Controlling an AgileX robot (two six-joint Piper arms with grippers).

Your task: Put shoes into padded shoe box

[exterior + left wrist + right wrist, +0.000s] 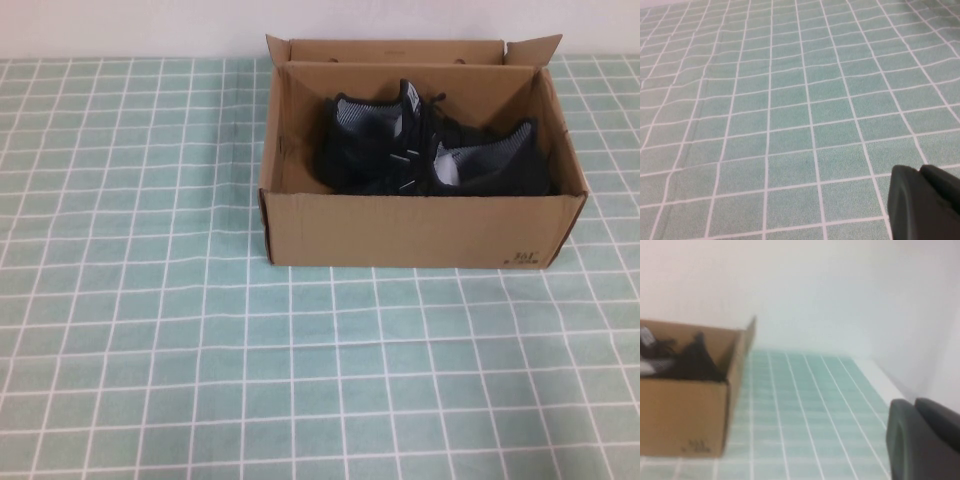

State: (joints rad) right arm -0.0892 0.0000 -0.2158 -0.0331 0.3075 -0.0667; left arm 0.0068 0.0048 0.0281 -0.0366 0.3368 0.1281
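Note:
The padded shoe box (pixel 410 230) is brown cardboard and stands open at the back middle of the table. Both black knit shoes lie inside it, one to the left (pixel 372 140) and one to the right (pixel 492 160). Neither arm shows in the high view. My left gripper (pixel 920 172) is shut and empty, low over bare tablecloth. My right gripper (pixel 915 405) is shut and empty, off to the right of the box (pixel 685 415), where a dark shoe (pixel 695 360) shows above the wall.
A green tablecloth with a white grid (pixel 200 350) covers the table. A white wall (pixel 130 25) runs behind it. The table's right edge (pixel 890 385) lies near my right gripper.

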